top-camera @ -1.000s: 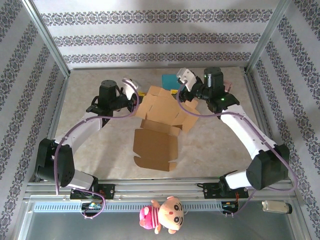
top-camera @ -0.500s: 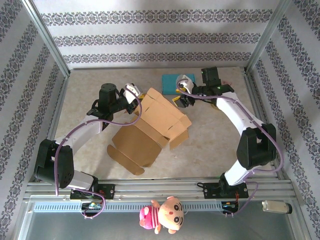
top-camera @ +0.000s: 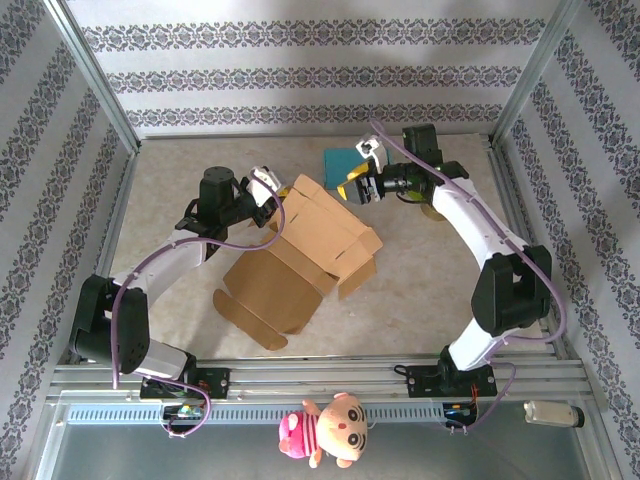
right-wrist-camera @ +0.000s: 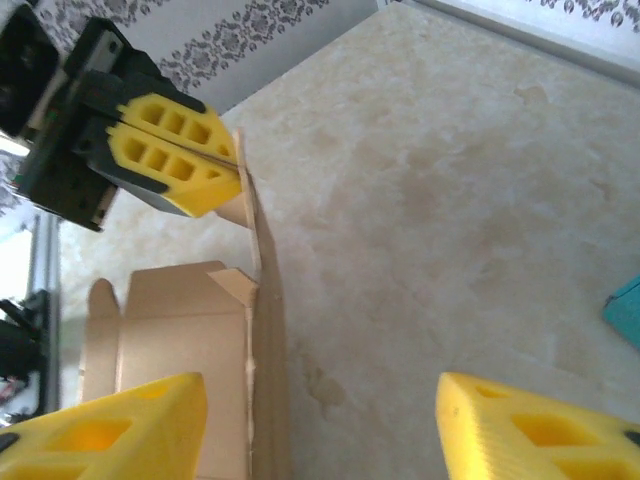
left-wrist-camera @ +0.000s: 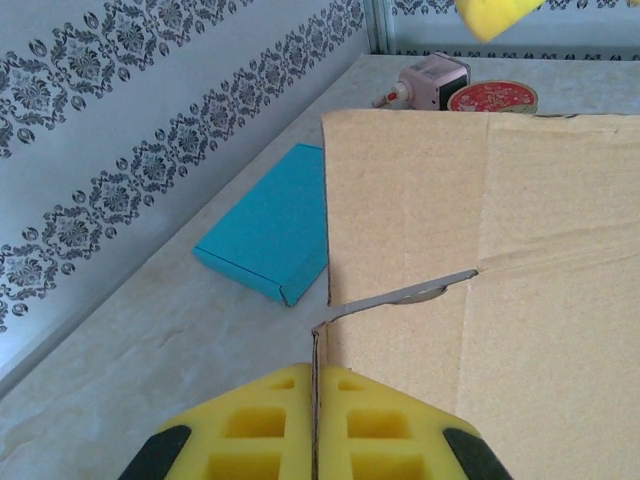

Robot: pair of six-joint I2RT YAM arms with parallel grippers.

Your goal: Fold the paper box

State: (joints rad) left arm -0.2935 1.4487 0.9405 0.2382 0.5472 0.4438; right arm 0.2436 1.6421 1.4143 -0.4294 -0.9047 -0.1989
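Paper box (top-camera: pixel 310 250) brown; packet (left-wrist-camera: pixel 268 232) teal; left gripper (left-wrist-camera: pixel 314 412) yellow-padded; table (top-camera: pixel 420 290) beige, marbled; walls (top-camera: pixel 300 70) grey floral stripes.

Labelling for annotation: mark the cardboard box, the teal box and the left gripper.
cardboard box (top-camera: pixel 310 238), top external view, upper panel.
teal box (left-wrist-camera: pixel 268 232), left wrist view, top face.
left gripper (left-wrist-camera: pixel 313 385), left wrist view, between its pads, shut on the cardboard box's edge.

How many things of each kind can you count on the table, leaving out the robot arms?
Boxes: 2, the cardboard box and the blue box
Red-topped tin: 1
Small pale gadget: 1
Total: 4
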